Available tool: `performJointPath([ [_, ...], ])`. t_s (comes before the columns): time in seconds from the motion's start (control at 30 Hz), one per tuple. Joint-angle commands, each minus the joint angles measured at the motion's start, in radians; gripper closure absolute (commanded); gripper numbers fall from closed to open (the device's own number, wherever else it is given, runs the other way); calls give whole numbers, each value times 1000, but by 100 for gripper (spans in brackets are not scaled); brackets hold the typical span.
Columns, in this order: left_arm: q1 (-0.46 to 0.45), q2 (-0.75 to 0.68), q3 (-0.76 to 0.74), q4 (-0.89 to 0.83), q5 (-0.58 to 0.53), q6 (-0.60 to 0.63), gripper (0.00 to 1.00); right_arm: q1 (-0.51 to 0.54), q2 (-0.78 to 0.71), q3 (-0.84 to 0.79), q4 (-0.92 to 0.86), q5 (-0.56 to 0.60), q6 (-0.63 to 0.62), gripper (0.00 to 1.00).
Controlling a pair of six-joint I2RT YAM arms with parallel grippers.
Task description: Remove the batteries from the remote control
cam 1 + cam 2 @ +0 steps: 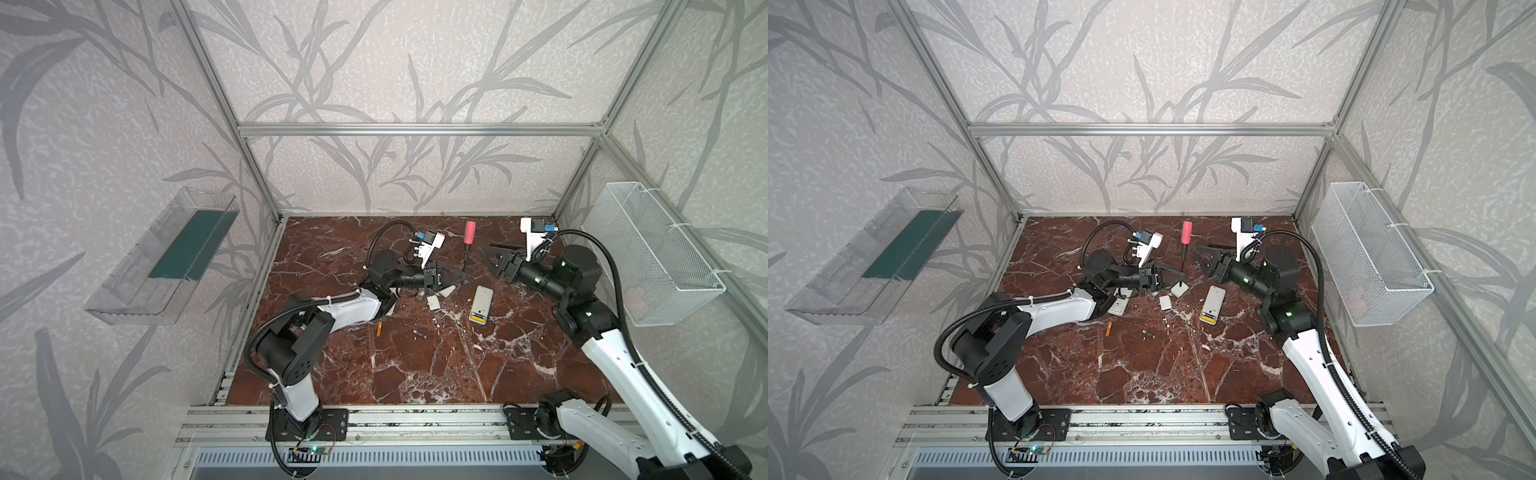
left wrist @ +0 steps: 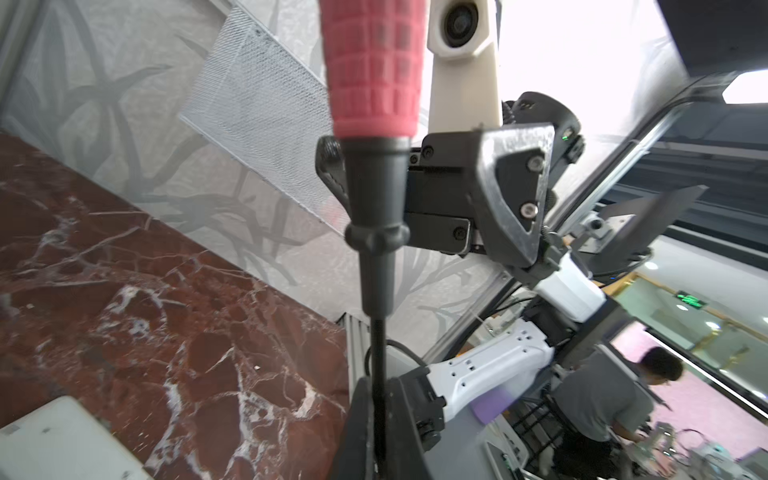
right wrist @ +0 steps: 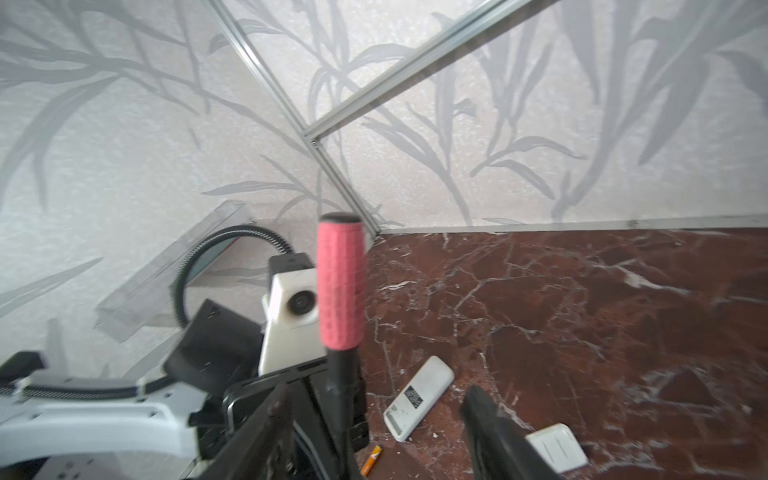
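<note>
The left fingers (image 1: 457, 277) are clamped shut on the black shaft of the pink-handled screwdriver (image 1: 469, 230); the right fingers (image 3: 484, 419) stand part-open beside its handle, empty. Just past both sets of fingers the white plastic remote control (image 1: 483, 301) lies on the red marble surface (image 1: 415, 374), long axis crosswise to them, 1 yellow-orange battery (image 1: 478, 320) seemingly in its far end. Behind the left fingers lie 1 loose orange battery (image 1: 379, 329) and 1 dark battery (image 1: 419, 333).
</note>
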Motion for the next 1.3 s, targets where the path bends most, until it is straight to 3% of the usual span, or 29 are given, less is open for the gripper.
performJointPath([
  [0.0, 1, 27, 47, 212, 130, -194, 100, -3, 34, 21, 161, -245, 55, 34],
  [0.07, -1, 17, 40, 212, 127, -175, 100, -3, 67, -5, 322, -299, 164, 33],
  [0.17, -2, 12, 37, 212, 125, -175, 100, 1, 116, -2, 412, -329, 229, 33],
  [0.53, -11, -6, 43, 212, 166, -209, 100, 8, 183, 76, 249, -340, 106, 37],
  [0.6, -11, -6, 45, 212, 173, -215, 100, 8, 192, 81, 249, -356, 106, 47],
  [0.73, -9, 0, 58, 212, 184, -235, 100, 9, 207, 86, 267, -375, 136, 94],
  [0.77, -8, -1, 58, 212, 180, -234, 100, 10, 206, 86, 263, -374, 138, 100],
  [0.83, 3, -3, 49, 212, 164, -227, 97, 10, 191, 80, 235, -349, 121, 100],
  [0.93, 32, -17, 4, 211, 106, -195, 67, 13, 128, 53, 158, -230, 35, 100],
  [1.07, 52, -75, -69, 110, 12, -73, 39, 65, 12, 16, 29, 61, -101, 100],
  [1.17, 40, -195, -116, -286, -170, 238, 36, 150, -59, 4, -61, 348, -168, 100],
  [1.27, -14, -314, -80, -711, -401, 579, 34, 216, -106, -34, -51, 543, -177, 100],
])
